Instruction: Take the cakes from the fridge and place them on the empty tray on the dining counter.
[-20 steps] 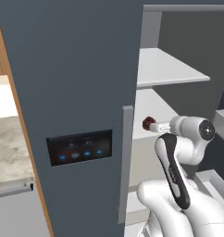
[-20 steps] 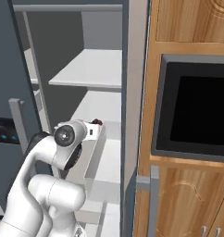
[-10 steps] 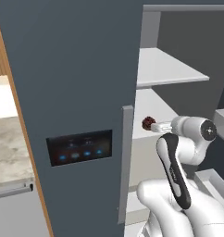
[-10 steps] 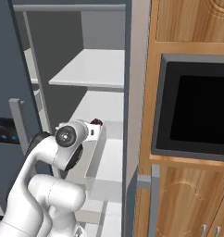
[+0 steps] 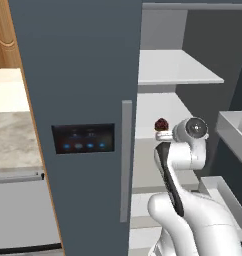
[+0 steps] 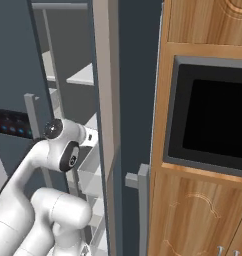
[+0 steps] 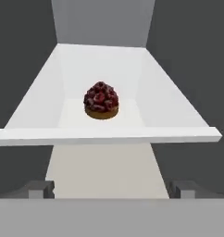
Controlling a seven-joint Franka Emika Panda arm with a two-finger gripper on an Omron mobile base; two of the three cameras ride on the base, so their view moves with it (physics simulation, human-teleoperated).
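One of the cakes, a dark brown-red round one [image 7: 101, 100], sits alone on a white shelf [image 7: 104, 135] inside the fridge [image 5: 83, 75]. The fridge's right side is open; its left door is closed. My gripper [image 7: 111, 190] faces the cake from in front of the shelf edge. It is open, fingertips [image 7: 40, 189] wide apart, nothing between them. From the left base view the cake [image 5: 161, 123] shows just beyond the gripper [image 5: 163, 134]. The empty tray and the dining counter are out of view.
The closed door carries a black panel with blue lights [image 5: 83, 139] and a long grey handle [image 5: 126, 160]. White door bins [image 5: 234, 131] jut in on the right, close to my arm. A wood cabinet with a black oven [image 6: 213, 120] stands right of the fridge.
Both base views have shifted, the right one strongly, so the base has moved. The gripper stays open and still faces the cake on its shelf.
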